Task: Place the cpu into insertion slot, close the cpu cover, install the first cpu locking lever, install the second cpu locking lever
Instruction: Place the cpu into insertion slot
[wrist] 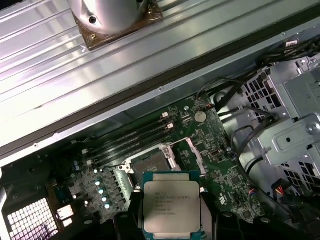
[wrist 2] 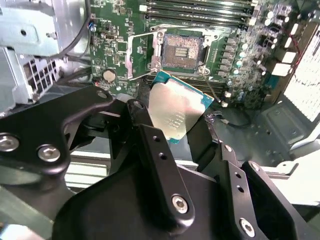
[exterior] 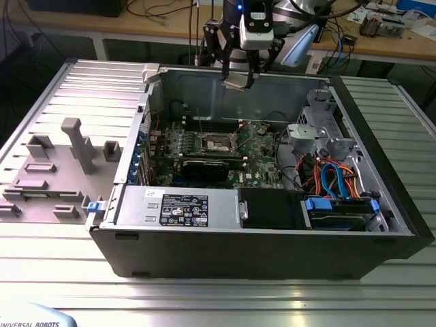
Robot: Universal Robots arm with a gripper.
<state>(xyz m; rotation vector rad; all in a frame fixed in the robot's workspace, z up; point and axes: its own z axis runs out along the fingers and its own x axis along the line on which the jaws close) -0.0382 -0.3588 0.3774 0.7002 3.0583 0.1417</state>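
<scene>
My gripper hangs above the back wall of the open computer case, shut on the cpu. In both wrist views the cpu is a flat silver square with a teal edge, clamped between two black fingers. Below it on the green board lies the insertion slot, dark in the middle and uncovered. The cpu cover, a thin silvery frame, stands swung open beside the slot. The chip is well above the slot and touches nothing else.
Long memory slots run beside the socket. A black graphics card, the power supply and a drive bay with blue and orange cables crowd the case. A grey fixture plate lies on the exterior view's left.
</scene>
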